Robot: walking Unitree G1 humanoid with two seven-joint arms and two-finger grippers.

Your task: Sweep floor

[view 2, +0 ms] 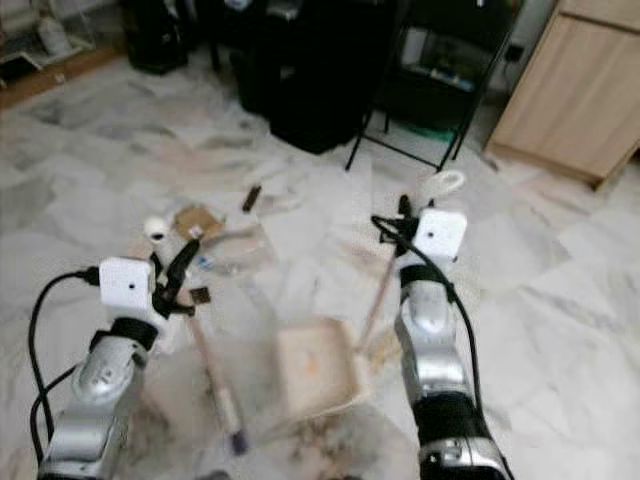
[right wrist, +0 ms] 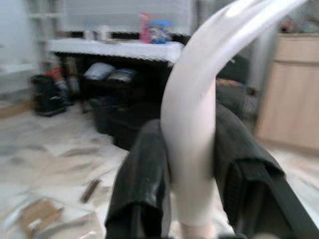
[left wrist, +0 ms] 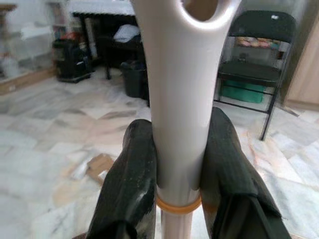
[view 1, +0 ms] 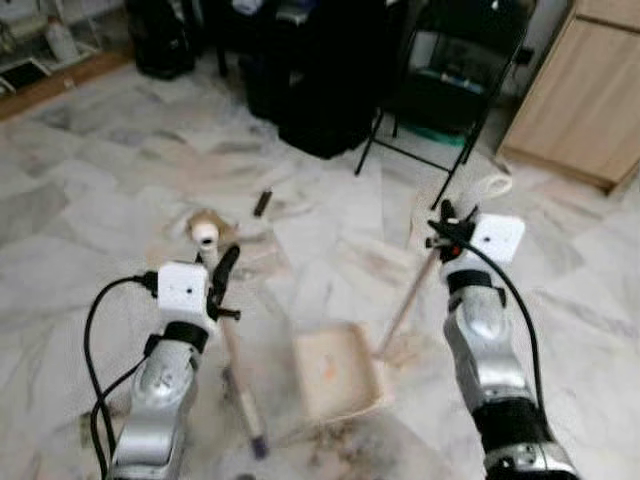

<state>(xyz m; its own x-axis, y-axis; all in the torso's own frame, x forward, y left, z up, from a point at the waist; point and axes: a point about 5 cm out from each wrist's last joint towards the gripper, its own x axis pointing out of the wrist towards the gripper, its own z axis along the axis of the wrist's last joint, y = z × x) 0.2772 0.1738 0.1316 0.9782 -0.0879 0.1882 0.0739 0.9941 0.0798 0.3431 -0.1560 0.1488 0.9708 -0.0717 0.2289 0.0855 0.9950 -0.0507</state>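
Note:
My left gripper (view 1: pixel 226 262) is shut on the broom handle (view 1: pixel 238 375), a pale stick with a white top end (view 1: pixel 204 235) that slants down to the floor near my feet. In the left wrist view the white handle (left wrist: pixel 180 99) sits clamped between both black fingers (left wrist: pixel 130 169). My right gripper (view 1: pixel 446 216) is shut on the dustpan's long handle (view 1: pixel 408 300), just below its white loop (view 1: pixel 497 185). The cream dustpan (view 1: pixel 337 375) rests on the marble floor between my arms. A cardboard scrap (view 2: pixel 197 222), a clear wrapper (view 2: pixel 236 250) and a dark stick-like bit (view 1: pixel 262 203) lie ahead of the pan.
A black folding chair (view 1: pixel 450 80) stands ahead on the right, with a wooden cabinet (view 1: pixel 590 90) beside it. Black bins (view 1: pixel 320 100) sit under a table straight ahead. Open marble floor (view 1: pixel 90 190) stretches to the left.

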